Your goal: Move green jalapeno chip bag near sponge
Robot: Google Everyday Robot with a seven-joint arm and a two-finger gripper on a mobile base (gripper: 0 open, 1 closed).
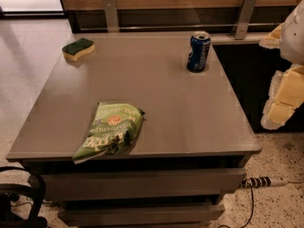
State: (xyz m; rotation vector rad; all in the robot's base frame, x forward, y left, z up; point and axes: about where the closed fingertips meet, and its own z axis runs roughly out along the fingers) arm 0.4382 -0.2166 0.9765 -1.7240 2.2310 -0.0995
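Note:
The green jalapeno chip bag (110, 131) lies flat near the front left edge of the grey table (190, 113), one corner hanging over the edge. The sponge (78, 48), dark green on top with a yellow body, sits at the table's far left corner, well apart from the bag. My gripper (284, 96), white with yellow parts, hangs at the right edge of the view, beyond the table's right side and away from both things. It holds nothing that I can see.
A blue soda can (198, 52) stands upright at the back right of the table. A wooden wall with metal brackets runs behind. A power strip (263, 181) and cables lie on the floor at the right.

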